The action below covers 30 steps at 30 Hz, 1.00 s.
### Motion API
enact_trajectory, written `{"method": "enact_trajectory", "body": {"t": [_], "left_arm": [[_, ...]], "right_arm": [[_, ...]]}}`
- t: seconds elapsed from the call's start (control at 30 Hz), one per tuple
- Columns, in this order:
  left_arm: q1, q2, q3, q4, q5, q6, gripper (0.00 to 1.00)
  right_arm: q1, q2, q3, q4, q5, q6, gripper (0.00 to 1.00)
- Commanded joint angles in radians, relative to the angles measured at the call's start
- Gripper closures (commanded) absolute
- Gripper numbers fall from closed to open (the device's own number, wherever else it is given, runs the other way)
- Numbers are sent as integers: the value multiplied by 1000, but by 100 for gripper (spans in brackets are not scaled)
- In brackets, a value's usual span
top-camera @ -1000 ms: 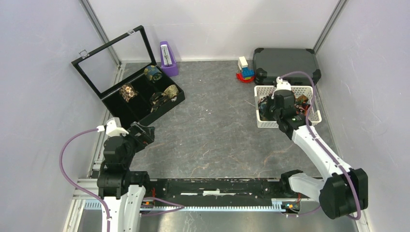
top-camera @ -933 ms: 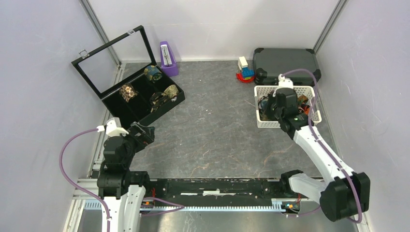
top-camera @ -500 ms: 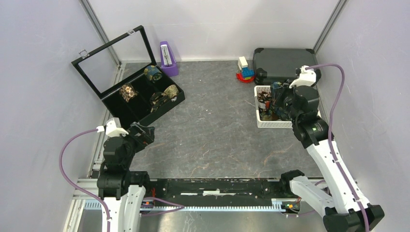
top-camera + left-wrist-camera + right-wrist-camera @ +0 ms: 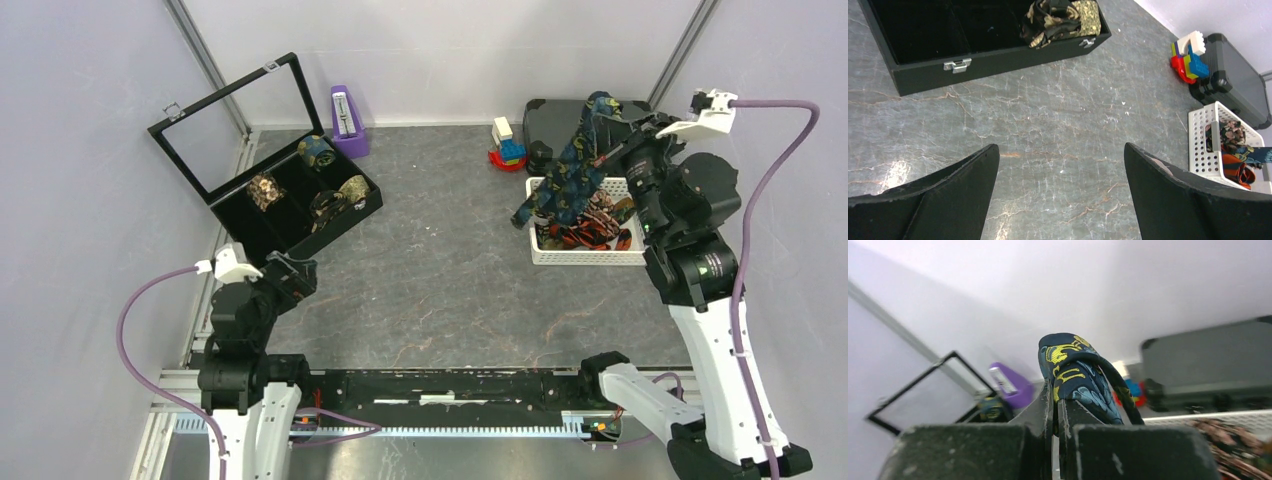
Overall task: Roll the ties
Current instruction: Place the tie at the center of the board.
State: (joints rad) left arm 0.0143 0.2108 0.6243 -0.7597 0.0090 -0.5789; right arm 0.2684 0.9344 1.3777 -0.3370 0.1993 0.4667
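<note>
**Navy tie hangs from the right gripper, over the basket**

The left gripper point(image 4: 1058, 150) stands wide and empty beside the black compartment box point(image 4: 345, 226), which holds four rolled ties point(image 4: 265, 188). At far right, the right gripper point(image 4: 1054, 390) is clamped on one dark navy paisley tie point(image 4: 565, 180). The tie's length droops down and leftward from the gripper, and its tail reaches the white plastic basket point(image 4: 585, 258). The right arm is much the nearer. The loose ties point(image 4: 590, 232) in the basket are too tangled to count.
</note>
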Motion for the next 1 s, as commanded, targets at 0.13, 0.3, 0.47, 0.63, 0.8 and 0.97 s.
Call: {"method": "enact_trajectory", "body": {"t": [0.13,0.3,0.47,0.63,0.8,0.97], "left_arm": [[-63,28,101,15,-90,80,0],[-67,33,138,30,21,102,0],[-67,48,153,62,79,24,0],[-67,85,197,109,299,81,0],[-67,109,235,60,360,115,1],[-67,115,305,-24,279,180,3]], "right_arm": [[52,110,15,170,-443,214,100],[195,157,41,129,-362,190,100],[310,211,23,244,-417,181,100],[362,351,122,210,-689,134,100],[407,558,370,76,-998,67,100],[543,653,511,-24,-1054,-2,100]]}}
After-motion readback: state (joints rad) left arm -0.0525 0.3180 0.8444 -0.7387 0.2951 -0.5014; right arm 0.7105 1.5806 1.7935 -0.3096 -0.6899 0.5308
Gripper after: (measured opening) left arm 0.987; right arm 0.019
